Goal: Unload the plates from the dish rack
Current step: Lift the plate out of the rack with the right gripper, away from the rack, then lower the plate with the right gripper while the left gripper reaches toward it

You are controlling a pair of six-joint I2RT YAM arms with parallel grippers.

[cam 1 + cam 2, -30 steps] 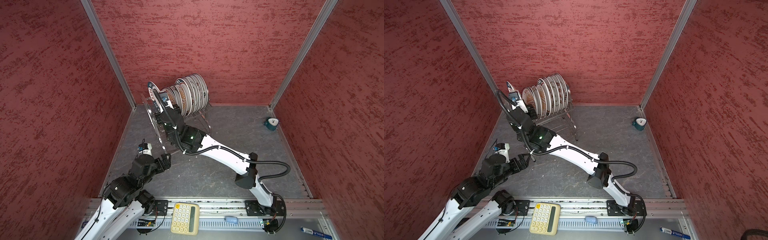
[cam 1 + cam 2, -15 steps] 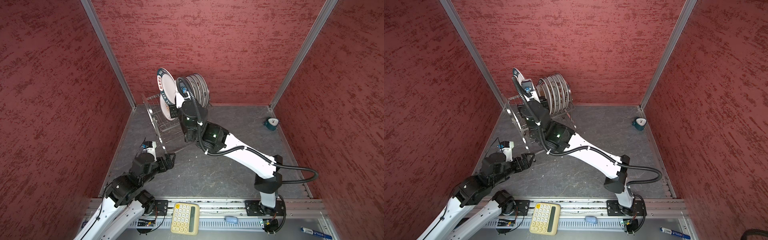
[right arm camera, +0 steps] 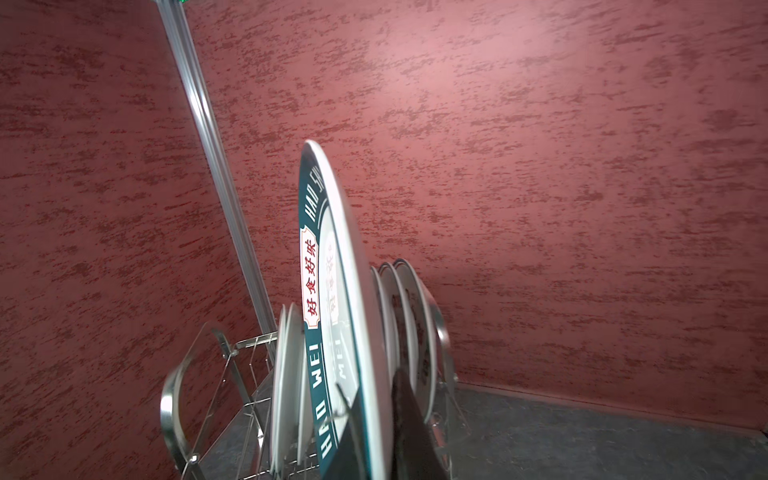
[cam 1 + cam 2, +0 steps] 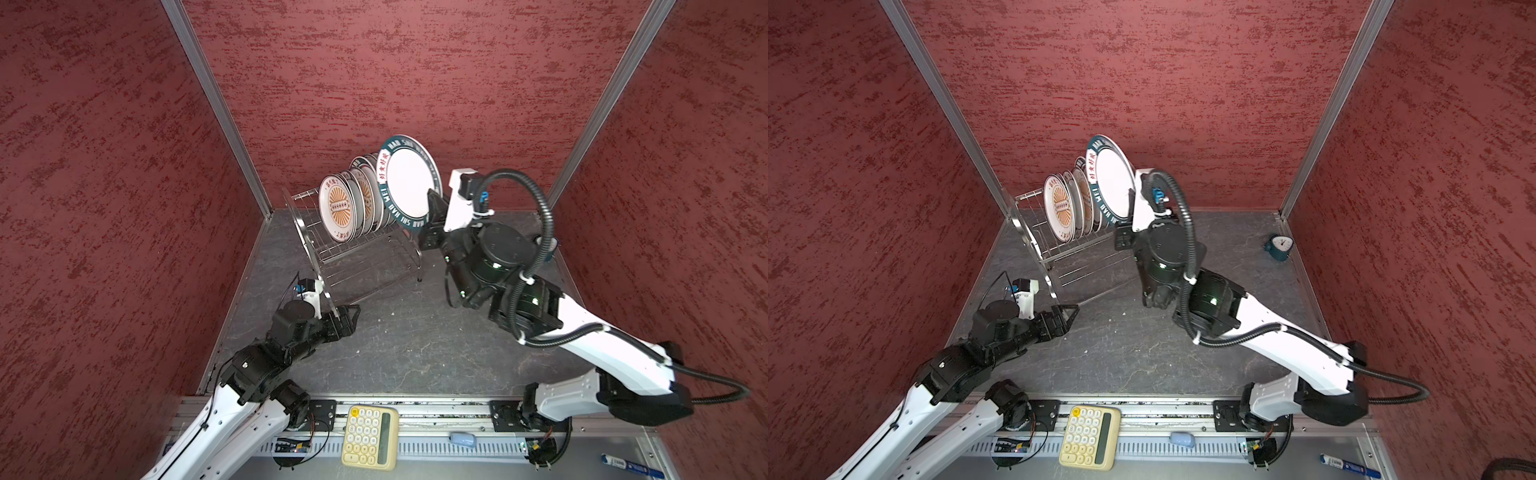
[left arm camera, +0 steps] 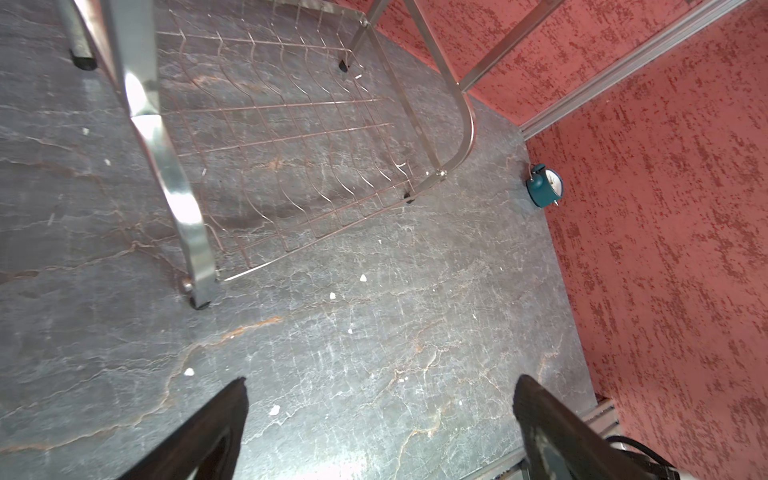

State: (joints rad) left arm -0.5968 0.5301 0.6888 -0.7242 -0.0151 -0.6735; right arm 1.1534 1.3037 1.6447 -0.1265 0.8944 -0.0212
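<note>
Your right gripper (image 4: 431, 208) pinches the lower rim of the teal-banded round white plate (image 4: 409, 183), upright over the shiny steel wire dish rack (image 4: 353, 253). Your left gripper (image 5: 380, 380) gapes empty (idle by the rack foot). Risk: the edge-only grip slips, or the plate clips the racked sunburst plates (image 4: 338, 208).

The plate (image 4: 409, 183) in your right gripper (image 4: 433, 201) is white with a dark teal rim, white letters and red signs. The plates (image 4: 337, 208) beside that gripper are white with orange sun rays. The rack (image 4: 332, 254) is shiny silver. The walls (image 4: 374, 83) are speckled red.
</note>
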